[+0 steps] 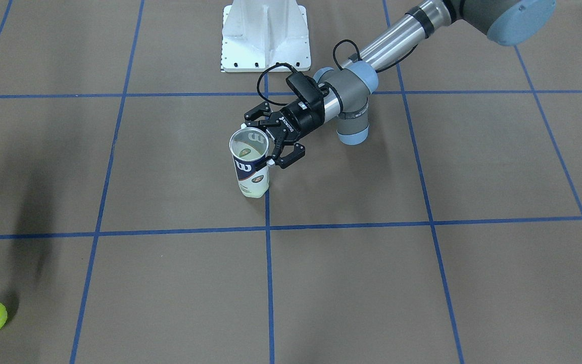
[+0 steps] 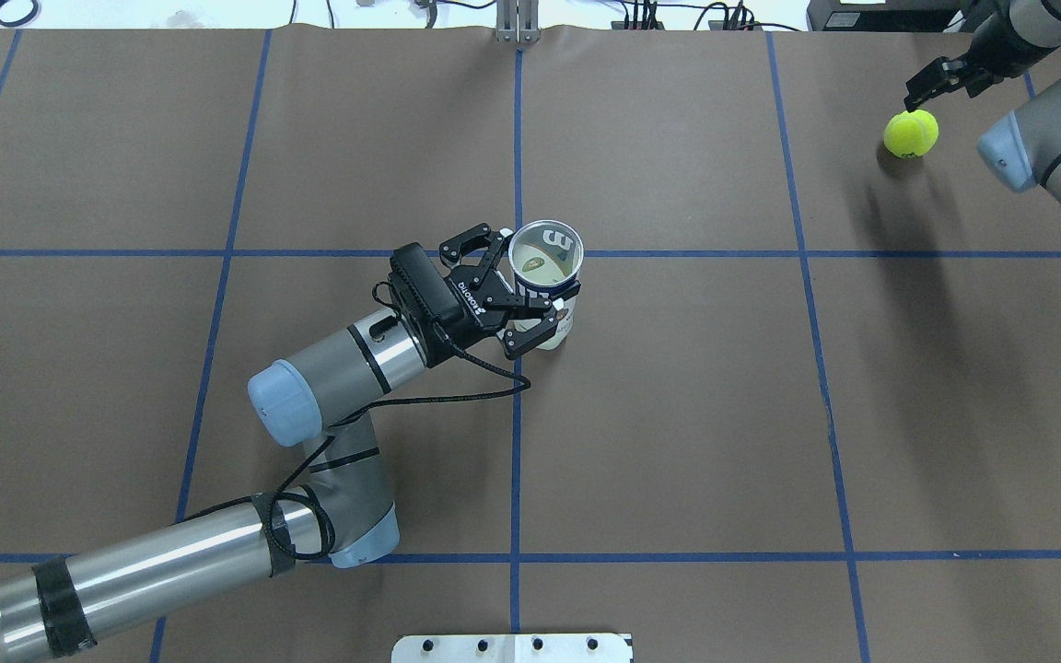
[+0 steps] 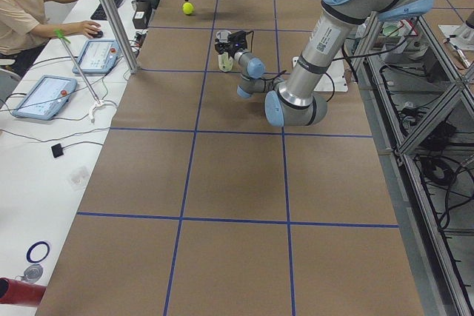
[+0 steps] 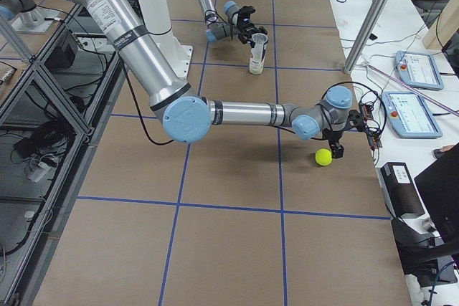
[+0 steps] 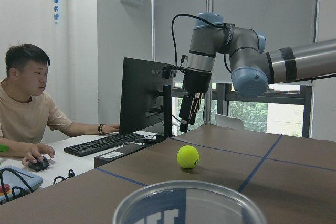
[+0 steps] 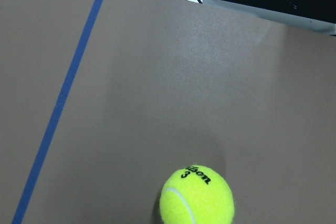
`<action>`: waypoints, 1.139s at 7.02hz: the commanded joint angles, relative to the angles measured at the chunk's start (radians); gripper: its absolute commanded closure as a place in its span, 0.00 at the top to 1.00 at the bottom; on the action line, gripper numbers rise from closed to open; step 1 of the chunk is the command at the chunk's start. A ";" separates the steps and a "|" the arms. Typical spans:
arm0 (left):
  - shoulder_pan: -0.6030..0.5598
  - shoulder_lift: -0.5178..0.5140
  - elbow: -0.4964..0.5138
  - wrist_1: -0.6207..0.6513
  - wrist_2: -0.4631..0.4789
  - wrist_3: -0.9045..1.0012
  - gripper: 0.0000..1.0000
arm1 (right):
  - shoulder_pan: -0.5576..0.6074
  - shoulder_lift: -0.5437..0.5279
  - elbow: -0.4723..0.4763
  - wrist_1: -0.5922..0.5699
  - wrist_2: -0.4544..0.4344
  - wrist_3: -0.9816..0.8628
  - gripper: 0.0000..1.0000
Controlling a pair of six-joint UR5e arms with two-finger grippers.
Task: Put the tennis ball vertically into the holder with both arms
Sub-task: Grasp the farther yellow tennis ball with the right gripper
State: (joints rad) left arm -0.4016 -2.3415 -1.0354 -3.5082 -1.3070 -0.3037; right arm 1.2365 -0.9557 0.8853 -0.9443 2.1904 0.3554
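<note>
The holder (image 1: 250,172) is a clear tube with a navy and white label. It stands upright on the brown table near its middle, mouth up, and also shows in the overhead view (image 2: 546,258). My left gripper (image 1: 256,144) is shut on the holder just below its rim, fingers on either side; its rim fills the bottom of the left wrist view (image 5: 189,203). The yellow tennis ball (image 2: 911,133) lies on the table at the far right. My right gripper (image 2: 931,87) hangs open just above the ball (image 5: 188,157), apart from it. The ball also shows in the right wrist view (image 6: 197,195).
The white pedestal base (image 1: 265,40) stands at the robot's side of the table. Blue tape lines grid the table. An operator (image 5: 26,103) sits at a desk with a monitor (image 5: 144,95) and keyboard just beyond the ball's table edge.
</note>
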 commanded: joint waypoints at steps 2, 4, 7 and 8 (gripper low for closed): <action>0.001 0.001 0.000 0.000 0.000 0.000 0.85 | -0.021 0.032 -0.091 0.064 -0.008 0.042 0.99; 0.003 0.001 0.002 0.000 0.000 0.000 0.85 | -0.060 0.031 -0.098 0.064 -0.064 0.053 0.99; 0.003 0.001 0.000 0.000 0.000 0.000 0.85 | -0.095 0.029 -0.108 0.062 -0.141 0.054 0.97; 0.003 0.001 0.002 0.000 0.000 0.000 0.85 | -0.095 0.028 -0.108 0.062 -0.141 0.054 0.41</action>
State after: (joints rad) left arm -0.3989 -2.3409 -1.0344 -3.5082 -1.3070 -0.3037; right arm 1.1480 -0.9269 0.7791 -0.8815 2.0654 0.4090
